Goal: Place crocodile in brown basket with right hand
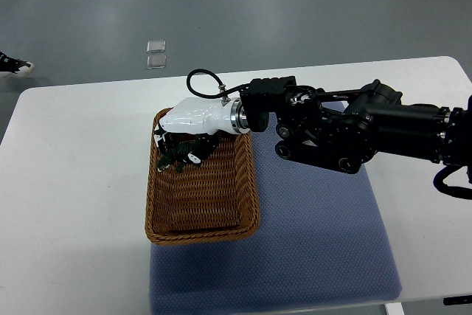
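The small dark green toy crocodile [179, 154], with pale markings on it, hangs at the far left corner of the brown woven wicker basket [210, 204], over the basket's inside and just under the white-shelled right hand [190, 125]; the hand's dark fingers [167, 138] curl down around the crocodile and touch it, so the hand appears closed on the toy, though the shell hides how tightly; whether the crocodile already rests on the basket floor cannot be told. The rest of the basket floor shows bare weave; its near rim lies toward the camera, its right wall beside the arm. The right arm [354, 130], black and jointed with a silver wrist ring and a looping black cable [203, 79], reaches in from the right edge across the basket's far right corner. The basket sits partly on a blue-grey textured mat [317, 234], which lies on a white rounded table [74, 197]. On the grey floor beyond the table lie two small clear square pieces [155, 53]; a black and white shoe [13, 65] shows at the left edge. No readable writing is visible.
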`<state>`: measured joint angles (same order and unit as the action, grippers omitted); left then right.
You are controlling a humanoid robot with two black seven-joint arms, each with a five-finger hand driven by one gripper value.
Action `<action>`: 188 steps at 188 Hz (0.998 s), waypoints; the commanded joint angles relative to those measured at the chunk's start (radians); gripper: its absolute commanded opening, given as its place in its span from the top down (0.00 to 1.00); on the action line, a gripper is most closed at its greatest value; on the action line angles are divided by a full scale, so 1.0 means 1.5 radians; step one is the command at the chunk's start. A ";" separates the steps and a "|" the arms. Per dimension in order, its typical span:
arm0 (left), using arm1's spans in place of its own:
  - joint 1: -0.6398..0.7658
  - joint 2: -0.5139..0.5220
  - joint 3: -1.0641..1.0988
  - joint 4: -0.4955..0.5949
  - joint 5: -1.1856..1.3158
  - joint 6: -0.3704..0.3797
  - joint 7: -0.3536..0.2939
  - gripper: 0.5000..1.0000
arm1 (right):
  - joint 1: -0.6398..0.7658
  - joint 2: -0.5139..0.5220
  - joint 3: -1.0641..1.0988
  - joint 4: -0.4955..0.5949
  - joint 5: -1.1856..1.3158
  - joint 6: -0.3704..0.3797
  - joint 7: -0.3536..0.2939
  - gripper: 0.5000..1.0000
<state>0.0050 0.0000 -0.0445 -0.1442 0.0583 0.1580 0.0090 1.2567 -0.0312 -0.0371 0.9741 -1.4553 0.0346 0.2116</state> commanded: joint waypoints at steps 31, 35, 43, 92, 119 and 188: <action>0.001 0.000 0.000 0.000 0.000 0.000 -0.001 0.00 | -0.028 0.002 -0.001 -0.006 0.002 -0.001 0.000 0.60; 0.000 0.000 0.000 0.000 0.000 0.000 0.000 0.00 | -0.031 0.001 0.000 -0.007 0.002 -0.002 0.000 0.55; 0.000 0.000 0.000 0.000 0.000 0.000 0.000 0.00 | -0.036 0.000 0.000 -0.009 0.002 -0.002 0.000 0.50; 0.000 0.000 0.000 0.000 0.000 0.000 0.000 0.00 | -0.037 -0.012 0.015 -0.009 0.013 0.001 -0.002 0.17; 0.000 0.000 0.000 0.000 0.000 0.000 0.000 0.00 | -0.038 -0.032 0.053 -0.009 0.015 -0.001 -0.002 0.15; 0.001 0.000 0.000 0.000 0.000 0.000 0.000 0.00 | -0.089 -0.136 0.154 -0.010 0.244 0.025 -0.032 0.15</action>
<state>0.0051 0.0000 -0.0445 -0.1442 0.0583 0.1580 0.0088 1.1534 -0.1980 0.1537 0.9599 -1.2059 0.0541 0.1950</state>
